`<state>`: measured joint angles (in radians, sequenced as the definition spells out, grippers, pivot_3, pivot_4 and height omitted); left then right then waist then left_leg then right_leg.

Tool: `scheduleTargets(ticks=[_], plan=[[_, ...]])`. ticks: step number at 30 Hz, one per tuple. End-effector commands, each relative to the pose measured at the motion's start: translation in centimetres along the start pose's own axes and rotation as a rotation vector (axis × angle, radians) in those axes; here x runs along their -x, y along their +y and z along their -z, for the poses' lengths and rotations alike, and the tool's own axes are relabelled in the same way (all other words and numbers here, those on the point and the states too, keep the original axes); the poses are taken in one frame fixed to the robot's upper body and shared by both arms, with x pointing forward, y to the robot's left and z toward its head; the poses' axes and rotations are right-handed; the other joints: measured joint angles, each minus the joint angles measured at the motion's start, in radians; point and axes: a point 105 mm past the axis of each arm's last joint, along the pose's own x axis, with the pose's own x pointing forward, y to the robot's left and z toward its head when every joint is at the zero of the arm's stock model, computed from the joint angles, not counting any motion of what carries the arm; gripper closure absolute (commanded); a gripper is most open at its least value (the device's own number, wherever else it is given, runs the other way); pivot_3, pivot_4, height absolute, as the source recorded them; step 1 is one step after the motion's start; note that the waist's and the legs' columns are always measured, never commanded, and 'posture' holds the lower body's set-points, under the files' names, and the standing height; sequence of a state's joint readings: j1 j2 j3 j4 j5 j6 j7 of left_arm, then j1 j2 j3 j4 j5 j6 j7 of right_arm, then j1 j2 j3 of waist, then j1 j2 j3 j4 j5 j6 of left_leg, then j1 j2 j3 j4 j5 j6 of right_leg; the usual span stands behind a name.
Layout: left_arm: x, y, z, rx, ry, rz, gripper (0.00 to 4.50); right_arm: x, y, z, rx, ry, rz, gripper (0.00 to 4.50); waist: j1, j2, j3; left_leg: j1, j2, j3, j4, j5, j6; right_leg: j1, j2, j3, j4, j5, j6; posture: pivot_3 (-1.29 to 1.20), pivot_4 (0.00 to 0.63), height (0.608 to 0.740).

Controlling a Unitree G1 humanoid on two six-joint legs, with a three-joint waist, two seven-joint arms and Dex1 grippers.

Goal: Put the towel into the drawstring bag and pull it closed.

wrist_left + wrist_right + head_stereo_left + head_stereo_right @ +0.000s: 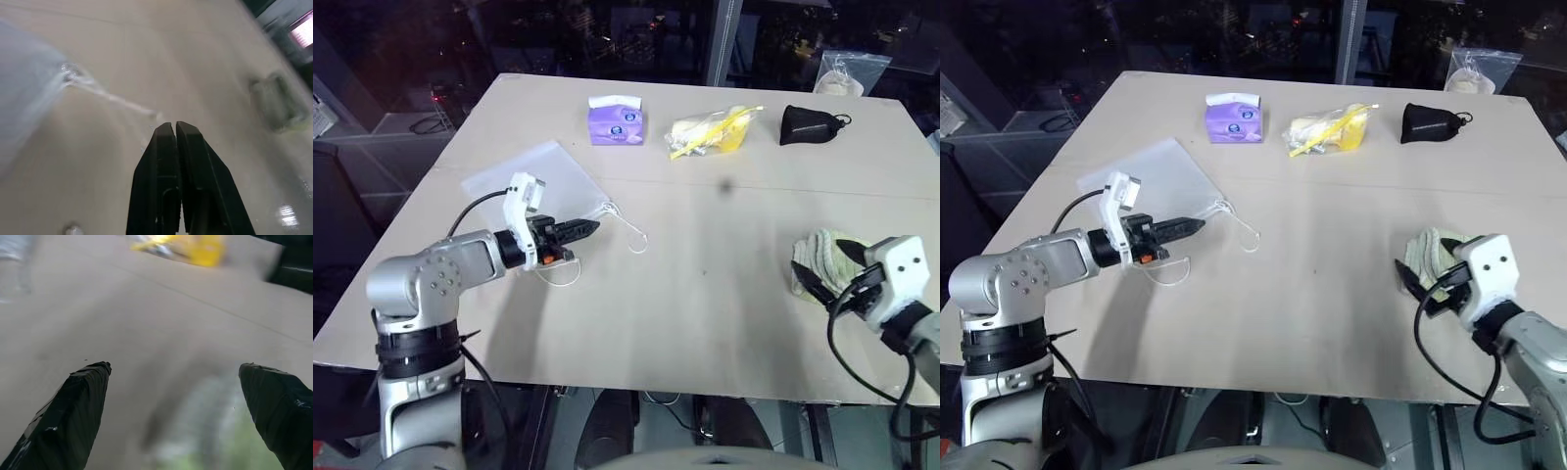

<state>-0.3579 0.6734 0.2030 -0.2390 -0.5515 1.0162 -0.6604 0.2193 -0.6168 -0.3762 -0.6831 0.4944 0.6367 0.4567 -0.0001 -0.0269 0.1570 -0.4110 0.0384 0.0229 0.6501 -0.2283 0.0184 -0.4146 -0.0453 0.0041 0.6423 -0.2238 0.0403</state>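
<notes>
- Well, early days here: the towel (824, 258) is not in the drawstring bag (540, 180), so nearly all of the job is ahead.
- Bag first, our landmark: it lies flat on the table (705, 294), mouth unopened, with its thin cord (628, 231) trailing out from the corner toward the table's middle.
- Left gripper (591, 227) sits right at that corner of the bag, by the cord, fingers pressed fully together. The left wrist view shows the closed tips with the cord running just beyond them; whether any cord or fabric is actually pinched, I cannot tell.
- Towel is well apart from the bag, far across the table near the front edge, a pale green bundle.
- Right gripper (1427, 277) is at the towel, fingers spread wide hovering above it, nothing clamped yet.
- Beyond the bag, along the table's far side, sit a purple tissue pack (615, 121), a yellow packet (713, 130) and a black pouch (811, 124), none of them involved.
- Left to do, by my reading: grab the towel, open the bag's mouth, stuff the towel in, then pull the cord tight.
</notes>
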Motion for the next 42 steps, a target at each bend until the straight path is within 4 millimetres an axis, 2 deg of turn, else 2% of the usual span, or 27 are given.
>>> scheduleTargets(ticks=[1, 2, 5, 7, 10, 16, 21, 31, 34, 35, 37, 39, 42], plan=[[0.6, 0.2, -0.8, -0.548, -0.069, -0.157, 3.89, 0.2, 2.4, -2.6, 0.0, -0.143, -0.144, 0.0, -0.004, 0.0, 0.0, 0.0, 0.001, 0.0, -0.001, 0.0, 0.0, -0.001, 0.0, 0.001, 0.0, 0.0, 0.0, 0.0, 0.15, 0.74], [0.6, 0.2, -0.3, -0.563, -0.081, -0.164, 3.6, 0.3, 3.1, -2.8, 0.004, -0.159, -0.178, 0.0, -0.002, 0.001, 0.0, 0.001, 0.001, 0.0, -0.002, 0.0, 0.0, 0.0, 0.001, 0.001, 0.0, 0.0, 0.0, 0.0, 0.15, 0.74], [1.1, 0.9, 1.1, -0.681, -0.108, -0.304, 2.08, 0.9, 7.4, -3.8, 0.04, -0.238, -0.396, 0.0, 0.008, 0.001, 0.0, -0.001, 0.001, 0.0, -0.001, 0.0, 0.0, -0.001, 0.0, 0.0, -0.001, 0.0, 0.0, 0.0, 0.15, 0.74], [1.5, 2.0, 1.4, -0.725, -0.114, -0.416, 1.27, 1.0, 9.0, -4.4, 0.043, -0.272, -0.485, 0.0, 0.012, 0.001, 0.0, -0.001, 0.002, -0.001, -0.001, 0.0, 0.0, -0.001, -0.002, 0.001, -0.001, 0.0, 0.0, 0.0, 0.15, 0.74], [1.7, 2.9, 1.6, -0.8, -0.119, -0.485, 1.27, 1.0, 10.2, -4.6, 0.054, -0.275, -0.564, 0.0, 0.016, 0.0, 0.0, -0.002, 0.002, -0.001, 0.002, 0.0, 0.0, -0.001, -0.002, 0.001, -0.002, -0.001, 0.002, 0.0, 0.15, 0.74], [0.9, 4.7, 2.5, -0.842, -0.083, -0.537, 1.27, 0.6, 10.4, -4.5, 0.088, -0.268, -0.605, 0.0, 0.015, 0.0, 0.0, -0.002, 0.001, 0.0, 0.003, 0.0, 0.0, -0.001, -0.006, 0.001, -0.002, -0.001, 0.003, 0.0, 0.15, 0.74], [-0.1, 5.5, 2.4, -0.85, -0.1, -0.546, 1.27, 0.5, 10.7, -4.9, 0.137, -0.296, -0.589, 0.0, 0.015, 0.0, 0.0, -0.003, 0.0, 0.001, 0.002, 0.0, 0.0, -0.001, -0.004, -0.003, -0.001, 0.0, 0.0, 0.0, 0.15, 0.74], [-2.8, 6.4, 2.2, -0.92, -0.078, -0.525, 1.27, 0.4, 10.8, -4.4, 0.154, -0.294, -0.533, 0.0, 0.015, 0.0, 0.0, -0.003, 0.0, 0.001, 0.003, 0.0, 0.0, 0.0, -0.003, -0.005, -0.001, 0.0, 0.001, 0.0, 0.15, 0.74], [-3.6, 6.2, 1.9, -0.955, -0.086, -0.486, 2.05, 0.0, 10.4, -4.1, 0.17, -0.288, -0.47, 0.0, 0.015, 0.0, 0.0, -0.002, 0.0, 0.0, 0.003, 0.0, 0.0, 0.001, -0.003, -0.005, -0.001, 0.0, 0.002, 0.0, 0.15, 0.74], [-3.7, 6.1, 1.7, -0.963, -0.095, -0.469, 2.44, -0.2, 10.2, -4.1, 0.173, -0.285, -0.444, 0.0, 0.015, 0.0, 0.0, -0.002, 0.0, 0.0, 0.003, 0.0, 0.0, 0.001, -0.003, -0.005, 0.0, 0.0, 0.001, 0.0, 0.15, 0.74], [-3.6, 6.1, 1.5, -0.957, -0.108, -0.445, 3.35, -0.3, 10.1, -4.0, 0.16, -0.281, -0.416, 0.0, 0.015, 0.0, -0.001, -0.002, 0.0, 0.0, 0.003, 0.0, 0.0, 0.0, -0.003, -0.005, 0.0, 0.0, 0.001, 0.0, 0.15, 0.74], [-3.3, 6.4, 1.1, -0.809, -0.121, -0.396, 4.42, -0.4, 9.6, -3.7, 0.16, -0.264, -0.369, 0.0, 0.015, 0.0, -0.001, -0.003, 0.0, 0.0, 0.003, 0.0, 0.0, 0.001, -0.003, -0.005, 0.0, 0.0, 0.001, 0.0, 0.15, 0.74], [-3.1, 6.3, 0.3, -0.531, -0.137, -0.275, 4.47, -0.3, 9.3, -3.5, 0.141, -0.253, -0.335, 0.0, 0.014, 0.0, -0.001, -0.003, 0.0, 0.001, 0.003, 0.0, 0.0, 0.0, -0.003, -0.005, -0.001, 0.0, 0.001, 0.0, 0.15, 0.74]])
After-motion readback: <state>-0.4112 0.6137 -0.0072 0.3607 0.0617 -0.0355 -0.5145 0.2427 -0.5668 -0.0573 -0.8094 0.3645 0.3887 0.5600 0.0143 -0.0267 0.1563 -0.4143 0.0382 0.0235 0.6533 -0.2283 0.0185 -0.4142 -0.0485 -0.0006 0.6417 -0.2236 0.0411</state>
